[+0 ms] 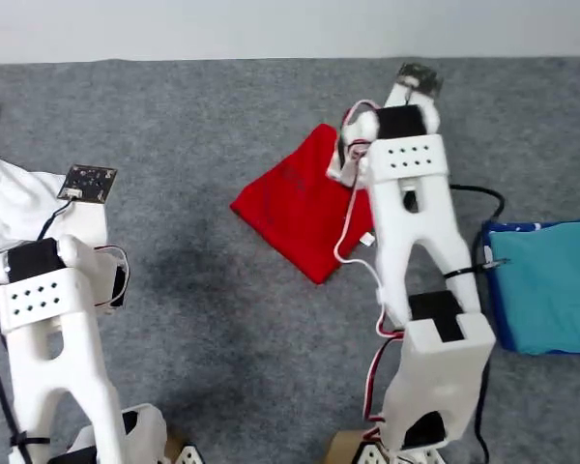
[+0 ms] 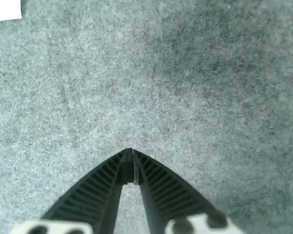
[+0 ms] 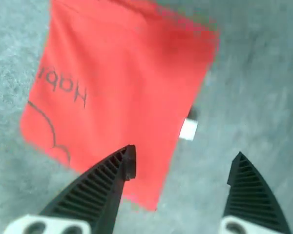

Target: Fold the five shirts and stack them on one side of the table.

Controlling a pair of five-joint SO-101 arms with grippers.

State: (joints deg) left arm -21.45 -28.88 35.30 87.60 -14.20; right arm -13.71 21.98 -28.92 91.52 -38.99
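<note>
While the high view is showing three shirts, a red shirt (image 1: pixel 300 208) centre, white shirt (image 1: pixel 10 203) left, teal shirt (image 1: pixel 551 285) right, the wrist views are showing the right gripper (image 3: pixel 185 151) spread-jawed above red and the left gripper (image 2: pixel 132 152) with jaws pressed together.

Red shirt (image 1: pixel 295 208): folded into a flat, rough square, turned cornerwise, dark line print on top; desk (image 1: pixel 193 290) centre, slightly toward 12 o'clock.
White shirt (image 1: pixel 10 208): rumpled, unfolded; 9 o'clock edge.
Teal shirt (image 1: pixel 551 285): folded flat, dark blue border; 3 o'clock edge.
</note>
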